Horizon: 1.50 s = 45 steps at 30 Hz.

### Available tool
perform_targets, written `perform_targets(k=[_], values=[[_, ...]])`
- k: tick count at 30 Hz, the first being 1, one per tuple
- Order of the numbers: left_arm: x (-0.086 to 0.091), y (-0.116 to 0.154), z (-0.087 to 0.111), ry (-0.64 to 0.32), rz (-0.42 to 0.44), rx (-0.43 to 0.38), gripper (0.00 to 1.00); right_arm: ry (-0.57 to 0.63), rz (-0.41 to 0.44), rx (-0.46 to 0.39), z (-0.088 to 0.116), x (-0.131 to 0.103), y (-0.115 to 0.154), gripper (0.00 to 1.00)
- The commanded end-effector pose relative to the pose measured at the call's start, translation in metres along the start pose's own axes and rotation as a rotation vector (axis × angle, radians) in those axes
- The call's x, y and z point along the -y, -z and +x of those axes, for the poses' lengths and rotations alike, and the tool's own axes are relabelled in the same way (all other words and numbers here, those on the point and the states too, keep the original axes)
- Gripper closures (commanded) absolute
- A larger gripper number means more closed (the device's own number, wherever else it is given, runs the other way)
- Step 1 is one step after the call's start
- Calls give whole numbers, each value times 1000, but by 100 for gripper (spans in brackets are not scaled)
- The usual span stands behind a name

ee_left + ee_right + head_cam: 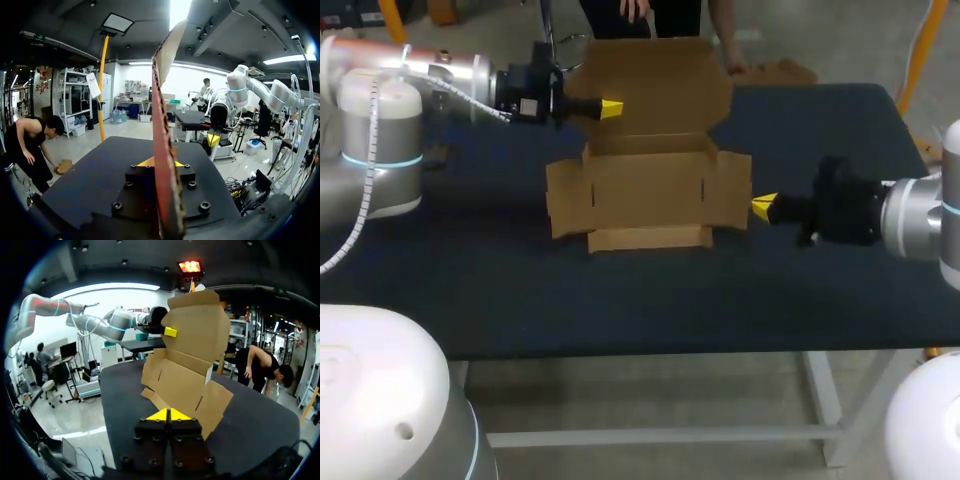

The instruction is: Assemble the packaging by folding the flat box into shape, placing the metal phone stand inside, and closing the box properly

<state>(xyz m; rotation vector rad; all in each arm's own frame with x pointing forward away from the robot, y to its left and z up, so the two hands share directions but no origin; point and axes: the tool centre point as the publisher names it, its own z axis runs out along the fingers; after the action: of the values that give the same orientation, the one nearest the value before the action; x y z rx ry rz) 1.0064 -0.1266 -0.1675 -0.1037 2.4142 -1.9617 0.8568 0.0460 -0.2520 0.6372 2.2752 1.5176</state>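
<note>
A partly folded cardboard box (650, 195) hangs open above the dark table (620, 300).

Plain brown cardboard box (650, 190); dark blue-black table (620, 300); yellow-tipped black left gripper (611, 108) and right gripper (763, 205)

A: Near side: a broad bare strip of the dark desk (620, 300) lies in front of the brown corrugated cardboard box (650, 215).
B: Inside it?
A: Open from above. Its upright lid (655, 85) walls the far side.
B: Flanks?
A: Bare desk beside the left flap (568, 200). Just beside the right flap (728, 190) sits the right gripper (763, 207), fingers together. Higher up, the left gripper (610, 108) pinches the lid's left edge.
</note>
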Motion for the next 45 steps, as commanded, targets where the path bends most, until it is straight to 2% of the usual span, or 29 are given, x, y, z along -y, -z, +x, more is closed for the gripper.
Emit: perform_targets(k=[1,11,18,25,31,45], values=[[8,6,10,-5,-13,15,100,9,-6,6,7,1,10,100],[27,10,28,-6,-11,0,100,31,-1,20,20,7,16,100],[31,12,36,22,0,-41,100,39,5,33,31,9,18,100],[23,13,39,51,5,-65,100,48,14,40,42,12,16,100],[11,12,32,76,14,-84,100,42,25,41,47,15,8,100],[0,10,22,63,4,-110,100,41,41,21,52,17,-11,100]])
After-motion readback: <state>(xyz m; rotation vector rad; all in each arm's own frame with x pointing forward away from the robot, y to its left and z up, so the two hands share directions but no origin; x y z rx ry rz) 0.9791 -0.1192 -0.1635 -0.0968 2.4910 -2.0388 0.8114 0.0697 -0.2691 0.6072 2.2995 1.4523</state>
